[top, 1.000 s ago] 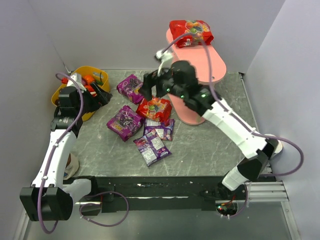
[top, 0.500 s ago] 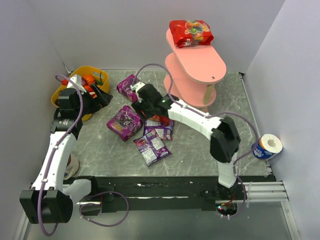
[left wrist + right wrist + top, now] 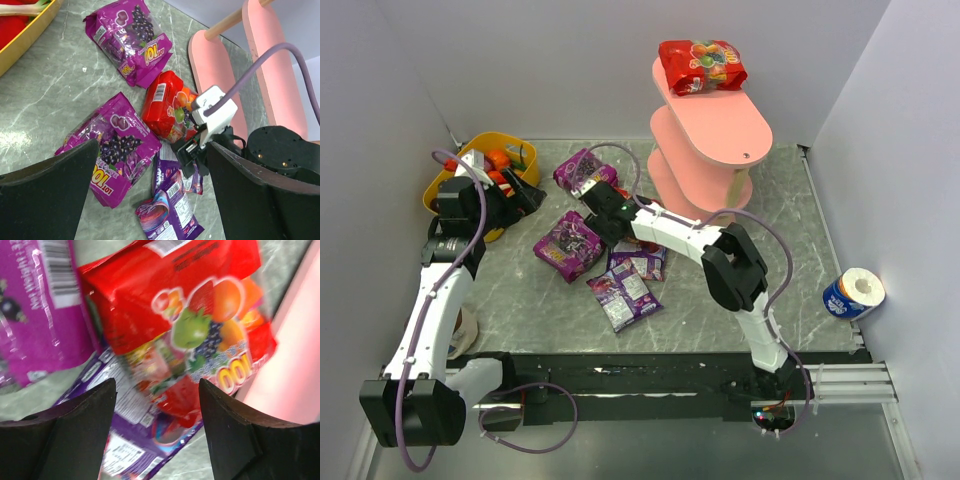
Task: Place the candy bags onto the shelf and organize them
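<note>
Sitting on the table (image 3: 720,310) mid-frame, just left of the foot of the shelf (image 3: 730,125), the loose red candy bag (image 3: 167,102) is clearly the next pick. A second ago the right arm was way up by the shelf. Now it's dropped right down, and the right gripper (image 3: 156,387) hangs over that bag with its fingers apart either side of it. No clamp that I can see yet, so I'd guess bag two is about to get grabbed. The other red bag (image 3: 701,65) already sits on the top tier, upper middle of frame. Four purple bags (image 3: 570,243) lie scattered around the loose one, none shelved. The left gripper (image 3: 152,146) is wide and empty, parked by the yellow basket (image 3: 440,200) at upper left.
</note>
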Controlling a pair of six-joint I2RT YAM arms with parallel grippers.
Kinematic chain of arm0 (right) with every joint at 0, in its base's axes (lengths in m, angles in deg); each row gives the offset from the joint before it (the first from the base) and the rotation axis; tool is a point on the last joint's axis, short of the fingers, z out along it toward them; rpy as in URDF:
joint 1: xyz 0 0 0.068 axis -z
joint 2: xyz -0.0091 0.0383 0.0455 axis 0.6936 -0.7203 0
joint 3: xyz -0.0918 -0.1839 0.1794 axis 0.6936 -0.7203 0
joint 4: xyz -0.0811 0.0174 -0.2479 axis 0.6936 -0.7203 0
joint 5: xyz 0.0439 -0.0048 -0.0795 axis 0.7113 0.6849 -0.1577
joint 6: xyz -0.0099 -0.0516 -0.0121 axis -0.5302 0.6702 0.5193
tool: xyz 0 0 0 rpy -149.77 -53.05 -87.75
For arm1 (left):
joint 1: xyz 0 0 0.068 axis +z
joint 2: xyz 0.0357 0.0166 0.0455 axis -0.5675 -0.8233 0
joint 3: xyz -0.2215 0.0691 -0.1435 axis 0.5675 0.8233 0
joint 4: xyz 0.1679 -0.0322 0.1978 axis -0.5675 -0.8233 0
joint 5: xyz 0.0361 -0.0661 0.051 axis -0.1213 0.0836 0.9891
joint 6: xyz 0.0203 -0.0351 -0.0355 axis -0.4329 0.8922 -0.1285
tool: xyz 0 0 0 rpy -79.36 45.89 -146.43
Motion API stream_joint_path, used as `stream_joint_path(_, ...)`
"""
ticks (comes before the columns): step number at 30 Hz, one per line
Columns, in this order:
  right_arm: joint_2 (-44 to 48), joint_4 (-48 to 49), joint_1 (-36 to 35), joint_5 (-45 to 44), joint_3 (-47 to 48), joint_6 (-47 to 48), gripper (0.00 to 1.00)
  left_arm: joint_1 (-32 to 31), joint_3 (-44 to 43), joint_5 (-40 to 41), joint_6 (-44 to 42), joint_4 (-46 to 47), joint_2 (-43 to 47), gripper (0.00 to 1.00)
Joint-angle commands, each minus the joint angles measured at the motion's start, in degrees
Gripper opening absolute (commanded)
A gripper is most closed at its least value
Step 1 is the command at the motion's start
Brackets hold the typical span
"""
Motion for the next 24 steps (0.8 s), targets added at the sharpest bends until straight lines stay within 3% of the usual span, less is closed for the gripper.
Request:
stream_joint_path(1, -2.0, 2.4, -0.6, -4.1, 3.6, 3.8, 0.73, -0.1, -0.6, -1.4, 0.2, 0.8, 0.0, 0.96)
stream_joint_path(14, -8.8, 0.9, 1.3, -3.3, 7.7, 1.6, 0.71, -0.1, -1.1, -1.6, 0.2, 0.7, -0.4, 0.96)
stream_joint_path(18, -9.1, 1.0, 2.5, -3.3, 8.7, 0.4, 0.63, -0.1, -1.1, -1.6, 0.2, 0.6, -0.3, 0.96)
stream_joint_path(21, -9.0, 0.0, 3.0, -3.3, 10.0, 0.1, 0.43, -0.1, -1.2, -1.7, 0.2, 0.4, -0.3, 0.96)
stream_joint_path(22, -8.5, -0.2, 3.0, -3.3, 10.2, -0.2, 0.29, -0.1, -1.3, -1.6, 0.3, 0.4, -0.3, 0.96)
stream_joint_path(24, -7.3, 0.2, 3.0, -3.2, 9.5, -0.4, 0.12, -0.1, -1.3, -1.7, 0.4, 0.5, -0.3, 0.96)
